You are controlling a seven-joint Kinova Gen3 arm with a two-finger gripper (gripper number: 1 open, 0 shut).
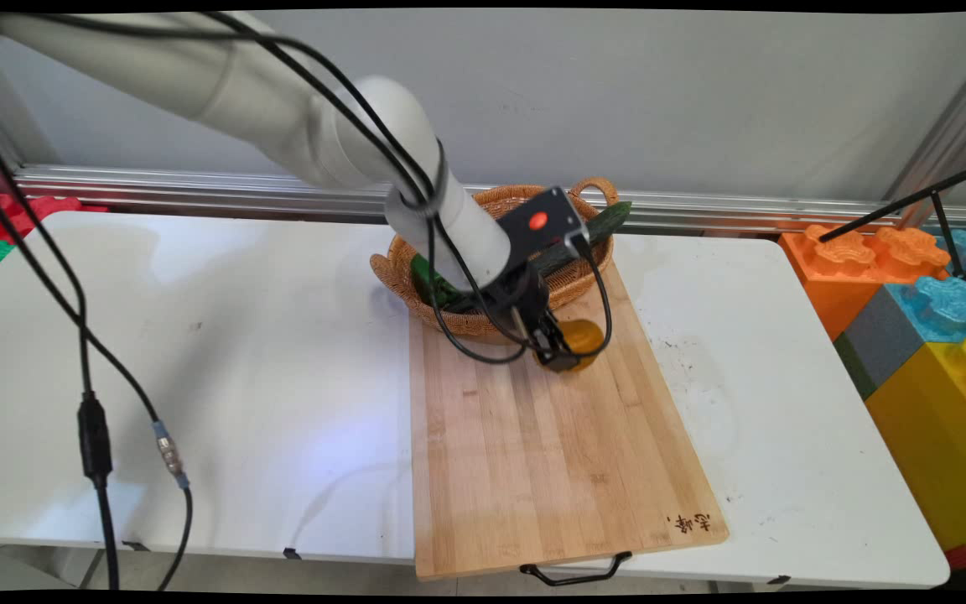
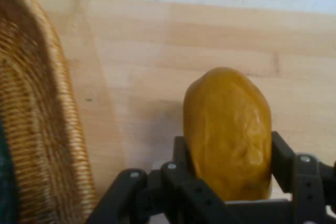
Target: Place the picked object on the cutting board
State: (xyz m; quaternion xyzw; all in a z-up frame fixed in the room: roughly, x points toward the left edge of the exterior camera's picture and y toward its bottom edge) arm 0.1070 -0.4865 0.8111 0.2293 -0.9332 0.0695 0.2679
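Note:
My black gripper [image 1: 565, 351] is shut on a yellow-orange potato-like lump [image 1: 584, 336], holding it just over the far end of the wooden cutting board [image 1: 550, 445]. In the hand view the lump [image 2: 228, 132] sits squeezed between the two fingers [image 2: 286, 161], with the board [image 2: 157, 66] below it. A woven basket [image 1: 567, 289] stands right behind the gripper, at the board's far edge; its wall [image 2: 47, 129] fills the hand view's left side. A dark green cucumber [image 1: 596, 228] leans out of the basket, and another green vegetable [image 1: 431, 283] lies inside, partly hidden by the arm.
Large orange, blue and yellow toy blocks [image 1: 927, 310] stand off the table's right end. Black cables [image 1: 93, 419] hang over the table's left part. A black handle [image 1: 575, 572] sticks out at the board's near edge. A metal rail [image 1: 198, 189] runs along the wall.

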